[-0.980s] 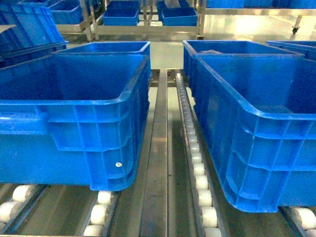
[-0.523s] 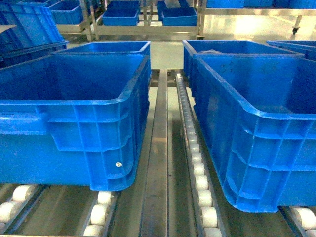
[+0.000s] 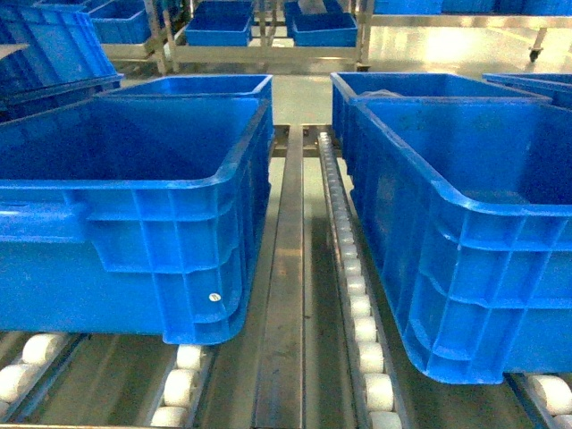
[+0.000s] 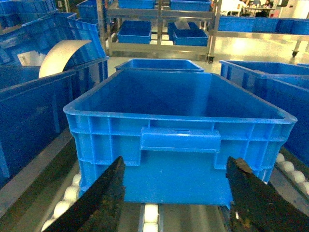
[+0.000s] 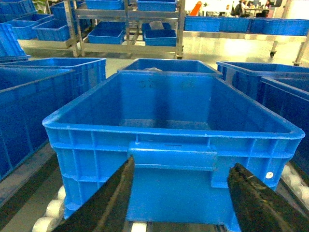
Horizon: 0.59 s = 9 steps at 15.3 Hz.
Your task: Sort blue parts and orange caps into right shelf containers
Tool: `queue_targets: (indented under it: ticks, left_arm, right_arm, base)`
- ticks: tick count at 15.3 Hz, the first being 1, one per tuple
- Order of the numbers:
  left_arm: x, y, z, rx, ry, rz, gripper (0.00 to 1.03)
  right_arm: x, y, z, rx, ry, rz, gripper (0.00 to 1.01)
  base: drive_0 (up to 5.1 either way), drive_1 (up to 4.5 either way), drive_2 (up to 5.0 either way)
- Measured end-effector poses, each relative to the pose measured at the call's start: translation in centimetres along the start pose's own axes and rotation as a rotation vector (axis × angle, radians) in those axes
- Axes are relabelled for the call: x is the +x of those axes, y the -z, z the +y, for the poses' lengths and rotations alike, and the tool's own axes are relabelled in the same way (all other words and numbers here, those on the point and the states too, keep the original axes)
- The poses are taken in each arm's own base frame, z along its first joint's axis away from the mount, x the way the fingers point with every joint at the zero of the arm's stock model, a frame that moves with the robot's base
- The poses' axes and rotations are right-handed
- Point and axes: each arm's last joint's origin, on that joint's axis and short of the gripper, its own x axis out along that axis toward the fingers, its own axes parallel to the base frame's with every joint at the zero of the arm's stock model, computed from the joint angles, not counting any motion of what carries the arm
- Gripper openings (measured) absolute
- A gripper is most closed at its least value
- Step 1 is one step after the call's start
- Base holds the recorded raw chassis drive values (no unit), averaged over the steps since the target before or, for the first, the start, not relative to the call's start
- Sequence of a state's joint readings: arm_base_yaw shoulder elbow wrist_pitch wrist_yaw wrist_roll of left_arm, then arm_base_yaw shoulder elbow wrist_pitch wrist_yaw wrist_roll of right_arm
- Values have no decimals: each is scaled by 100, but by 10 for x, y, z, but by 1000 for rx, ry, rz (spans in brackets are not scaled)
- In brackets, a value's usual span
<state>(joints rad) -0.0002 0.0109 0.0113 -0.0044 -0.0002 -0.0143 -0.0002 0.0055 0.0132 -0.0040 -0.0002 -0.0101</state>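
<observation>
Roller shelf (image 3: 356,308) (white rollers) — blue crates (image 3: 161,223) atop

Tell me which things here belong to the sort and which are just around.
Job: right crate; crate behind it; left hand and right hand, both open.
Around: left crate; roller track; far rack bins; white curved sheet.

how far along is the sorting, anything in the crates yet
Nothing looks sorted: the visible insides of the left crate and right crate show no parts. Both hands, left and right, are open and empty, facing the crate handles. No blue parts or orange caps are in view.
</observation>
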Motion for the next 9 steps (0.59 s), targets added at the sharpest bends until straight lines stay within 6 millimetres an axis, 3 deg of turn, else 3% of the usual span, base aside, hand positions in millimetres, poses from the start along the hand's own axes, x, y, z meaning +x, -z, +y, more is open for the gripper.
queue_targets:
  ticks: [4, 9]
  left_arm:
    - [0, 0, 0, 1, 0, 0, 100]
    - [0, 0, 0, 1, 0, 0, 98]
  right_arm:
    - [0, 0, 0, 1, 0, 0, 100]
    - [0, 0, 0, 2, 0, 0, 98]
  base:
    - [0, 0, 0]
    - [0, 0, 0]
